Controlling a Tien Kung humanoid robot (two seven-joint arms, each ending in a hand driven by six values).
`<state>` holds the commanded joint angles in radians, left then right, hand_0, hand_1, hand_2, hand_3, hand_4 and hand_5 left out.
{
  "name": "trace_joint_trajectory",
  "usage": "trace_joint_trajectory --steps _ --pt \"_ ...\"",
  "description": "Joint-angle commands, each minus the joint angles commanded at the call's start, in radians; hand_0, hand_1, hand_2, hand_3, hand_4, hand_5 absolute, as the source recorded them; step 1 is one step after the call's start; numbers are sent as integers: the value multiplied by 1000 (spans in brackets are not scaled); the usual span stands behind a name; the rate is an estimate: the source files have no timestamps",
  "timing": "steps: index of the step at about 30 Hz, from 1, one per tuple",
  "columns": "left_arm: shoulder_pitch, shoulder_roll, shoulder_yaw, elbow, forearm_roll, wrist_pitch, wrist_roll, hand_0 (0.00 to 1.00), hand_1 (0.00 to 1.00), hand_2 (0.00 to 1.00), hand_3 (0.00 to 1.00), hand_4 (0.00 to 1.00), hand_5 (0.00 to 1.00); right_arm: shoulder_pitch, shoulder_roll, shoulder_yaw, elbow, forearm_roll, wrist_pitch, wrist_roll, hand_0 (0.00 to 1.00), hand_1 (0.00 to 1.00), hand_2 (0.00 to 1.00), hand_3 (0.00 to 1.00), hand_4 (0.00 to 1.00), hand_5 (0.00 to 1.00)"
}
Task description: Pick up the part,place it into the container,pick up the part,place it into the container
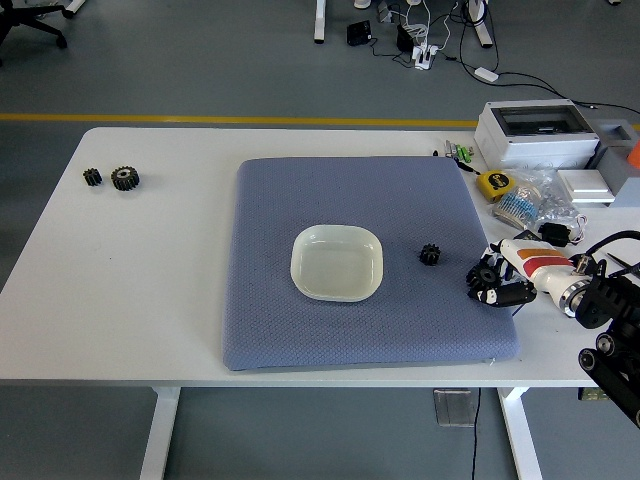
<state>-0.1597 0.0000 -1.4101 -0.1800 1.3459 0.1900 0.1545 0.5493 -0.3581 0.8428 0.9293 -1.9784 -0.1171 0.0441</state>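
- Fingers of my right hand curl around the larger gear at the mat's right edge.
- Smaller gear lies between my hand and the white container.

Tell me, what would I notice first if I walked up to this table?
Probably the big blue mat in the middle, with a white container sitting empty on it. At the mat's right edge, the right robot hand is closed around a black gear, and a smaller gear lies between it and the container.
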Motion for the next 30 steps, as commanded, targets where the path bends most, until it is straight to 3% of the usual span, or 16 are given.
trace_joint_trajectory --steps 2,16,24,25,26,30 --pt "0 0 -2 0 4 -1 1 681 662 656 567 607 544 1 -4 1 14 1 -5 2 66 214 342 459 716 263" --pt "0 0 -6 0 10 -3 2 680 661 656 566 606 543 30 -9 3 163 -31 -39 3 70 203 318 458 695 257" --pt "-1 0 -4 0 9 -2 4 680 662 656 566 606 542 180 14 -203 221 -29 -31 -8 105 215 327 460 707 252" --pt "-1 0 -4 0 7 -1 5 680 662 656 566 606 542 203 22 -235 221 -27 -30 -7 105 215 327 460 707 252" --pt "-1 0 -4 0 6 -1 5 680 662 655 566 606 543 221 30 -263 220 -25 -29 -7 159 286 380 464 708 256" --pt "-1 0 -4 0 6 0 6 680 662 655 566 606 543 282 80 -345 189 -20 -30 -8 159 286 380 464 708 256"
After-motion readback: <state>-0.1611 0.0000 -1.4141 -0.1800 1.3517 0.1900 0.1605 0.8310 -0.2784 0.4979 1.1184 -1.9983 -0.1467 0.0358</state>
